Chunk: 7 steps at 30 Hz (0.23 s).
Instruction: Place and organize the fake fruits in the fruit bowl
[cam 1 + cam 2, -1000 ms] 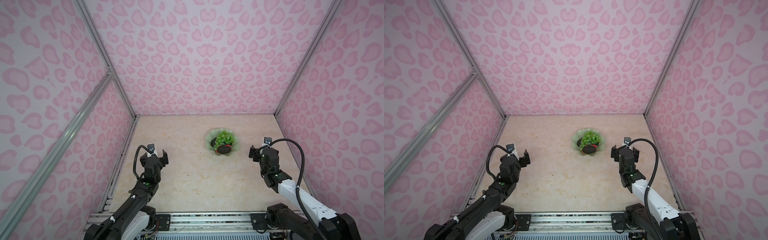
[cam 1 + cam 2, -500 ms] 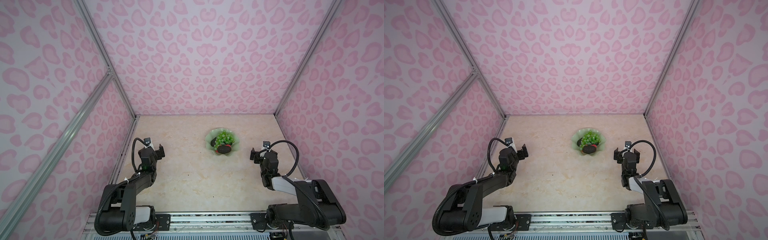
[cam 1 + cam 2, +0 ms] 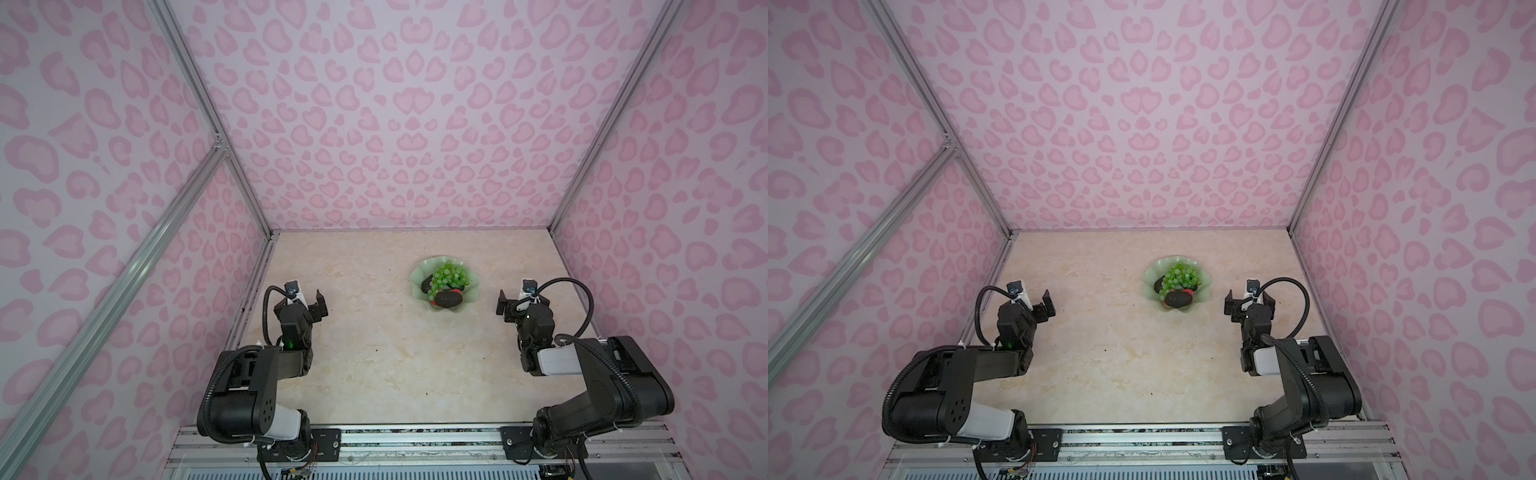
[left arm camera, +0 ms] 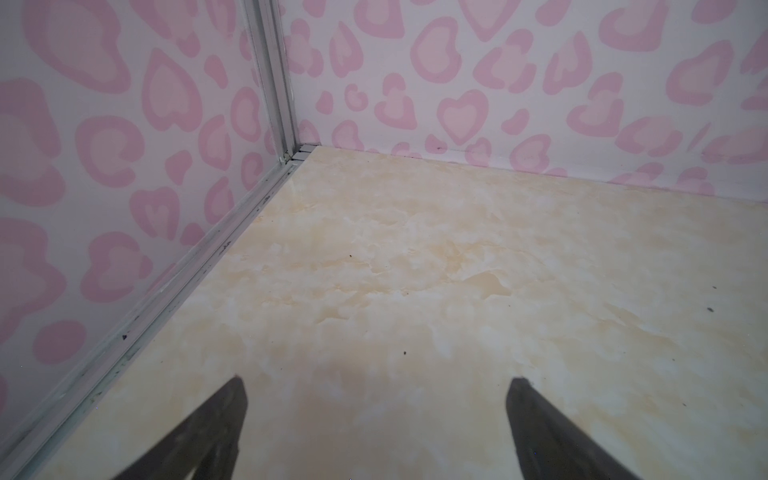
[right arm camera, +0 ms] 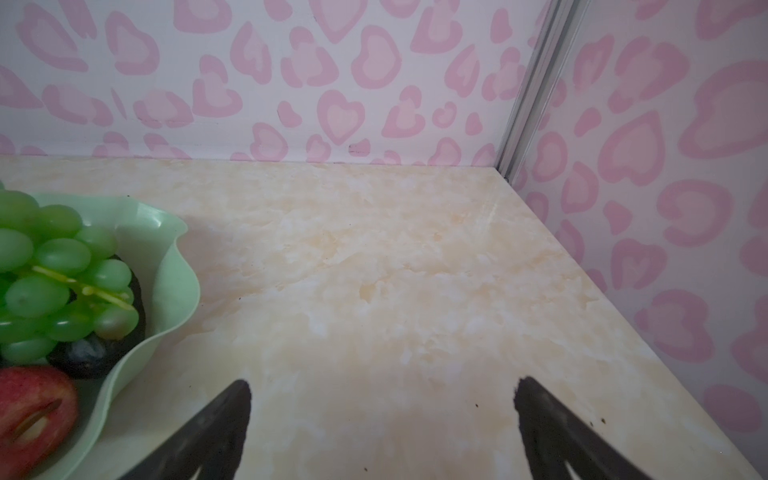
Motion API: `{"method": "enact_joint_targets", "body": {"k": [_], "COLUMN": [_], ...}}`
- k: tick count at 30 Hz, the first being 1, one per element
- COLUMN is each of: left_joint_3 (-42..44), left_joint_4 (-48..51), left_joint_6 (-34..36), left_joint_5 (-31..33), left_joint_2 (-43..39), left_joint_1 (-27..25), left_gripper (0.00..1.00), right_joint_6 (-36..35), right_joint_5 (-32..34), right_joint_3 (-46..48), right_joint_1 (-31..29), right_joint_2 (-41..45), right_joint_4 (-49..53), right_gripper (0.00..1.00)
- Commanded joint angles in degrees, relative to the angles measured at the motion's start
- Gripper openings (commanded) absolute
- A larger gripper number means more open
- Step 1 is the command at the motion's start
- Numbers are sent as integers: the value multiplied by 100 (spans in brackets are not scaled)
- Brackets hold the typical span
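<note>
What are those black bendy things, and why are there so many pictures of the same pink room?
Those are two robot arms, the left arm and the right arm, fixed to a rail at the front of a table. Each ends in a pinching tool. Two pictures look down from above, side by side like two eyes. The other two come from small cameras on the wrists, so the dark fingers poke into view. The left tool and the right tool are both open and hold nothing. On the beige table sits a pale green bowl with a wavy rim. In it lie green grapes, dark avocados and a red apple.
</note>
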State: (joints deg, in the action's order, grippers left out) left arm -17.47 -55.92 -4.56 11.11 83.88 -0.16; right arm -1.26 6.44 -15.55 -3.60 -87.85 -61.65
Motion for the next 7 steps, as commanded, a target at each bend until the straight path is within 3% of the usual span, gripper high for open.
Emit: {"method": "enact_joint_targets", "body": {"k": [1, 5, 7], "left_joint_3": [-90, -96, -85], "left_joint_4": [-126, -76, -94], "left_joint_6": [-4, -13, -10], "left_joint_5": [134, 75, 75], "left_joint_2": [48, 35, 29], "left_joint_1": [-19, 16, 16], "left_gripper": [98, 98, 98], "right_joint_6": [-41, -41, 97], "right_joint_5": [43, 50, 421], "right_joint_3": [9, -21, 14], "right_joint_1": [0, 1, 6], "right_joint_2": [38, 47, 62], "right_joint_4": [-46, -10, -38], "right_gripper": [99, 99, 99]}}
